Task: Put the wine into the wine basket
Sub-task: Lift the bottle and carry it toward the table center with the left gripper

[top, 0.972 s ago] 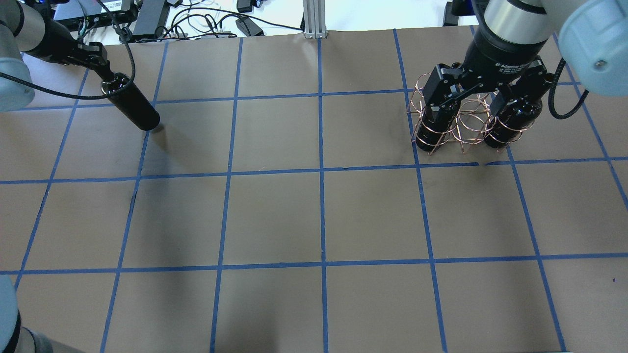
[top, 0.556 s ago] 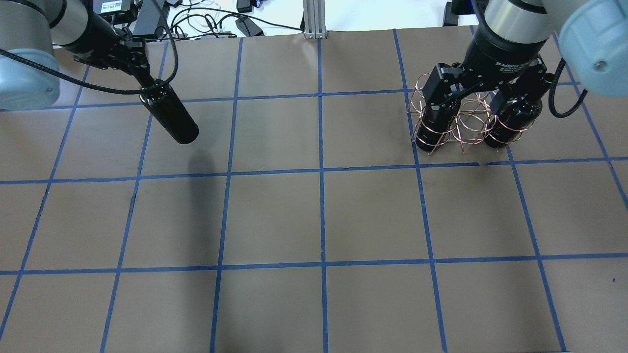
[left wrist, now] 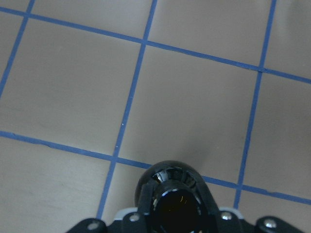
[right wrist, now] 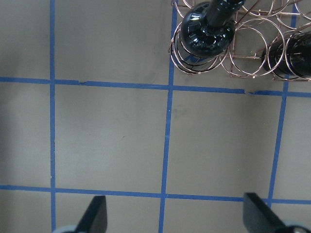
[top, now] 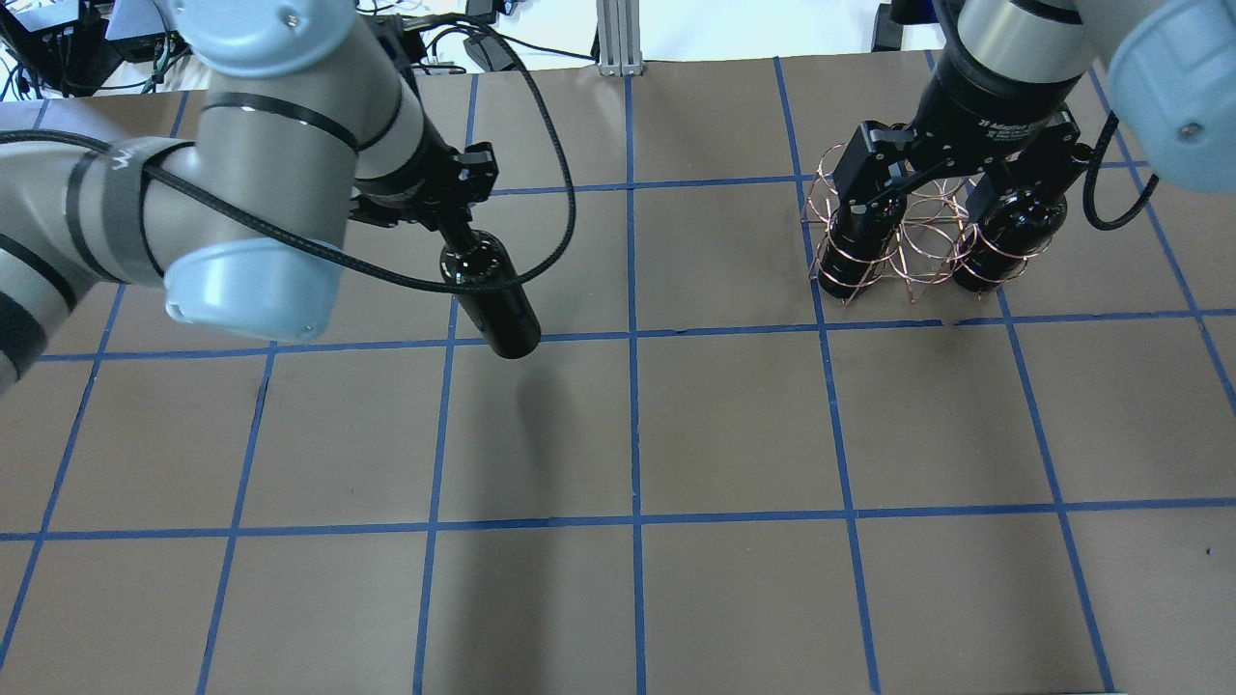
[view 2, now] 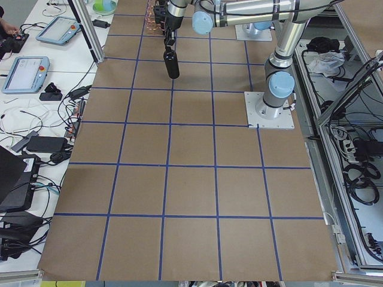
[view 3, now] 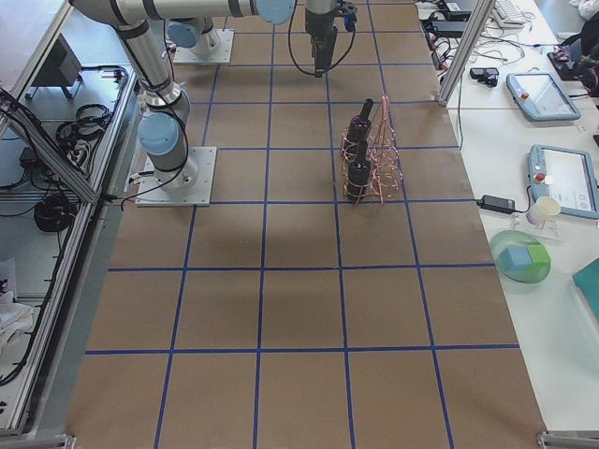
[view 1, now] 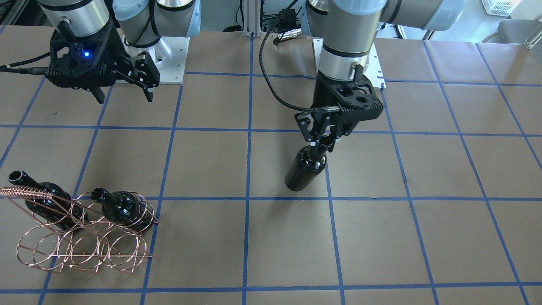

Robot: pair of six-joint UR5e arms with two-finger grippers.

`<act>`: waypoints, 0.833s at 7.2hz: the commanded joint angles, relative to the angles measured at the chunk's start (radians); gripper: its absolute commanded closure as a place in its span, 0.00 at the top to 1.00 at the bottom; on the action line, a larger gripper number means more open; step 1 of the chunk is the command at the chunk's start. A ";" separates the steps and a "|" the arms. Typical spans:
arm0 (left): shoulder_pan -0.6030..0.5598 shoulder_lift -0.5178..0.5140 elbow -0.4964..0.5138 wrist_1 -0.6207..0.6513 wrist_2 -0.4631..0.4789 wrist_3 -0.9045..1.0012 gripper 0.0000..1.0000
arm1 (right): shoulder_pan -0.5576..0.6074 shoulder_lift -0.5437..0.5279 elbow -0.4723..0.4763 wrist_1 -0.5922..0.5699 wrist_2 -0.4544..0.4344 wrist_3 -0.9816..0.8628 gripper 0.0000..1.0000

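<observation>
One glossy black glass wine bottle [top: 494, 307] hangs by its neck, clear of the brown, blue-taped table [top: 734, 425]. It is near mid-table and well apart from the copper wire basket [view 1: 29, 192]. The left gripper [view 1: 321, 144] is clamped on the neck. Two more dark bottles [view 1: 123, 207] stand apart in the basket's hoops. Above them the right gripper [view 1: 125, 97] is spread wide, holding nothing.

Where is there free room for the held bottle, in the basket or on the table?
Free: the hoops of the wine basket between the two seated bottles, and the bare table stretching from the hanging wine in the left tool to the basket. Crowded: around the basket, with the open right tool hovering above nearby.
</observation>
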 commanded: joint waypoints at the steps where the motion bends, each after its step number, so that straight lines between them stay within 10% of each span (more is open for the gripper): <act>1: -0.116 -0.014 -0.002 -0.002 0.071 -0.239 0.00 | 0.000 -0.001 0.000 -0.005 0.000 0.004 1.00; 6: -0.227 -0.078 0.002 0.001 0.186 -0.443 0.00 | -0.003 0.001 0.000 0.004 -0.002 0.003 1.00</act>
